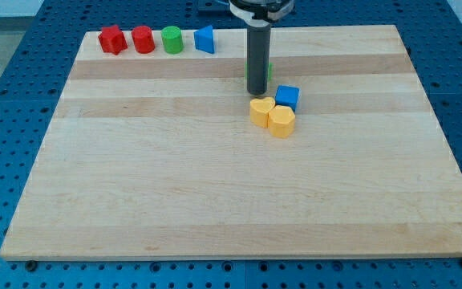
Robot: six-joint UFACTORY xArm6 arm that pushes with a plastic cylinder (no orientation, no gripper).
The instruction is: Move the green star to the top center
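Note:
The green star (269,71) shows only as thin green slivers at the left and right edges of my dark rod, which hides most of it. My tip (257,92) rests on the board at the view's upper middle, in front of the star and just above the yellow blocks. Whether the tip touches the star cannot be told.
Two yellow blocks (261,111) (281,121) sit touching just below the tip, with a blue cube (287,98) at their upper right. Along the board's top left stand a red star (112,38), a red cylinder (143,38), a green cylinder (172,38) and a blue triangular block (205,38).

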